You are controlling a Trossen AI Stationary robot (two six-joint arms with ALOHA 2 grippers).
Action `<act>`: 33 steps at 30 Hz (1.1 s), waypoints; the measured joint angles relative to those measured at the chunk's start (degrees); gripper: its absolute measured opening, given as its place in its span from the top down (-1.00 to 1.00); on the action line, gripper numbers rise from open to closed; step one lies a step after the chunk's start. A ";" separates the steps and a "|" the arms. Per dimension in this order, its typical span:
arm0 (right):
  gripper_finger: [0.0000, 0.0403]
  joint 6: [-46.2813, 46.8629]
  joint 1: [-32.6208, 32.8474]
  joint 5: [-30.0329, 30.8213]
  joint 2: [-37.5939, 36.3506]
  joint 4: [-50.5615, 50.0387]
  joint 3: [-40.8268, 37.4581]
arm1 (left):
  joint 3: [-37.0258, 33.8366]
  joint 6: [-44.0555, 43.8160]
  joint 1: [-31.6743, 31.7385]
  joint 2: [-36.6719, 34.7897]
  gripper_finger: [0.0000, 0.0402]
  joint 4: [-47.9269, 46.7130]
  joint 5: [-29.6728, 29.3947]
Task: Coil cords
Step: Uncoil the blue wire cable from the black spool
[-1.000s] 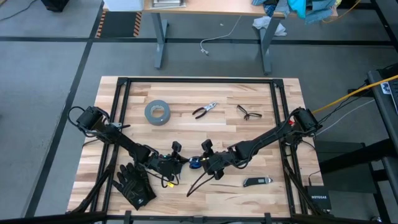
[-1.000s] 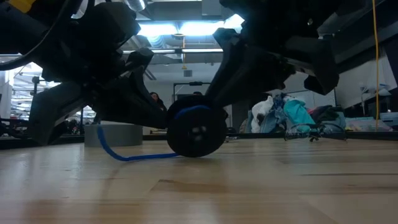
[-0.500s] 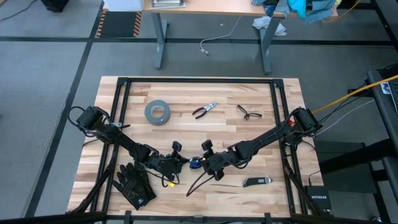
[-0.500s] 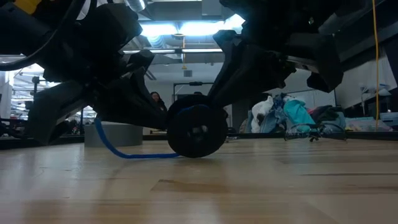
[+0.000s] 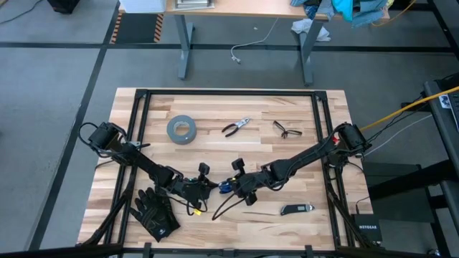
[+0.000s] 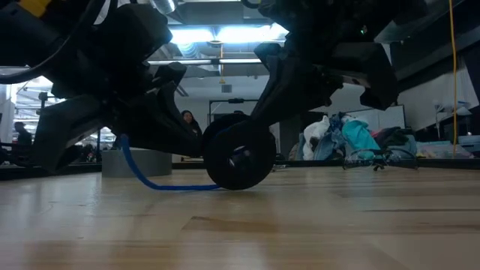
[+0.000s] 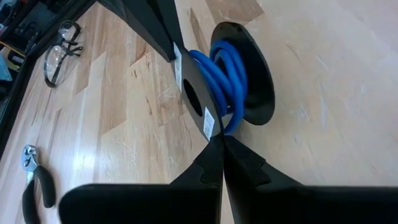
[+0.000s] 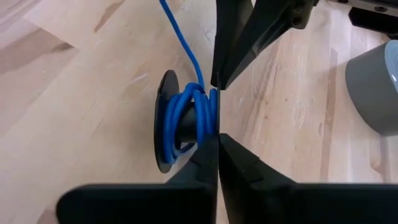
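Observation:
The cords are a blue cable (image 7: 225, 70) wound round the hub of a small black spool (image 6: 238, 156). The spool stands on its rims on the table near the front middle (image 5: 221, 188). A loose length (image 6: 146, 178) runs from the spool along the wood toward my left arm. My left gripper (image 7: 216, 146) and my right gripper (image 8: 217, 142) are both shut on the spool, one from each side. In the high view the left gripper (image 5: 212, 188) and the right gripper (image 5: 229, 185) meet at the spool. My left gripper pinches the thin rim of one flange (image 7: 208, 127) between its two fingers. It comes from the table's left, slanting down. The spool stands upright on the table. My right gripper pinches a flange rim (image 8: 214, 121) between its two fingers, slanting down from the table's right. Across the rim, the other arm's fingers (image 8: 233, 56) meet the same flange.
A grey tape roll (image 5: 181, 130), pliers (image 5: 236, 127) and safety glasses (image 5: 287, 130) lie toward the far side. Black gloves (image 5: 154, 213) lie at the near left, and a small folding knife (image 5: 296, 209) lies at the near right. A dark cable end (image 5: 224, 208) trails toward the near edge.
My right gripper has shut on the spool's flange. The slack blue length beside my left arm has lifted a little. The spool has stayed where it was.

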 joint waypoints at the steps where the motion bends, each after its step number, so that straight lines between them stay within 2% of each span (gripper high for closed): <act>1: 0.97 0.00 0.00 -0.09 0.00 0.00 0.00 | 0.00 -0.02 0.00 0.00 0.99 0.00 -0.02; 11: 0.99 1.14 0.00 -0.50 0.00 -0.13 0.00 | -0.02 -1.96 0.00 0.00 0.97 0.04 -0.15; 23: 1.00 4.08 0.15 -0.32 -1.15 -1.04 0.02 | -0.02 -7.18 -1.09 -0.01 0.45 0.19 -0.79; 28: 1.00 6.85 0.15 -0.06 -1.95 -3.76 0.02 | -0.02 -7.80 -3.55 -0.57 0.33 1.61 -5.56; 33: 1.00 9.05 0.23 1.67 -4.30 -5.33 0.02 | -0.02 -9.40 -6.45 -6.15 0.29 1.55 -13.41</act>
